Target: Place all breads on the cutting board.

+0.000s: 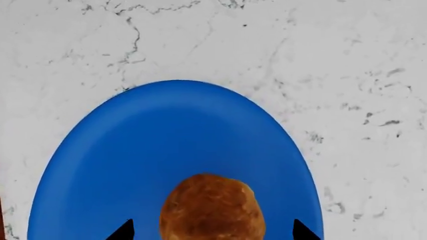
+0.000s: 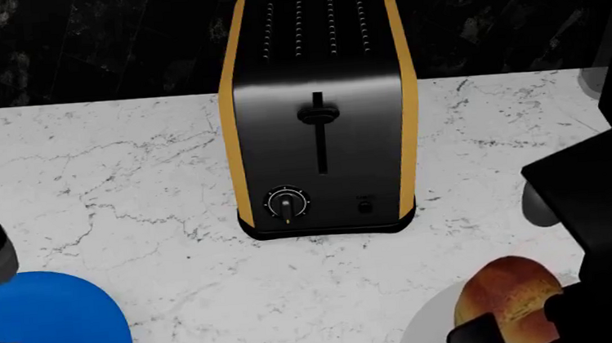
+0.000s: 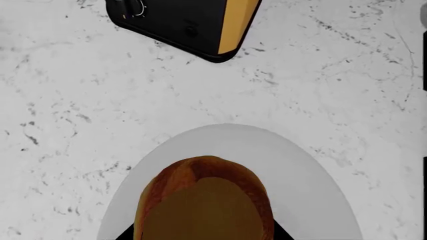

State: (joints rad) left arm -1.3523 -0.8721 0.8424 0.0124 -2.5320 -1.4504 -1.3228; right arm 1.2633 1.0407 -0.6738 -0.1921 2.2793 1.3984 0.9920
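Note:
One bread [image 1: 212,207] lies on a round blue plate [image 1: 133,145]. My left gripper [image 1: 213,232] is open, its two dark fingertips [image 1: 123,231] standing wide on either side of the loaf without touching it. In the head view this plate [image 2: 50,319] is at the bottom left, with the loaf mostly hidden under the gripper. The second bread [image 3: 203,200] is over a round white plate [image 3: 303,165]. My right gripper [image 3: 203,236] is shut on it, a finger against each side. It also shows in the head view [image 2: 509,295]. The cutting board is out of view.
A black toaster with orange side panels [image 2: 318,113] stands upright at the back middle of the white marble counter [image 2: 120,170], between the two plates. Its corner shows in the right wrist view [image 3: 190,22]. A dark wall runs behind the counter.

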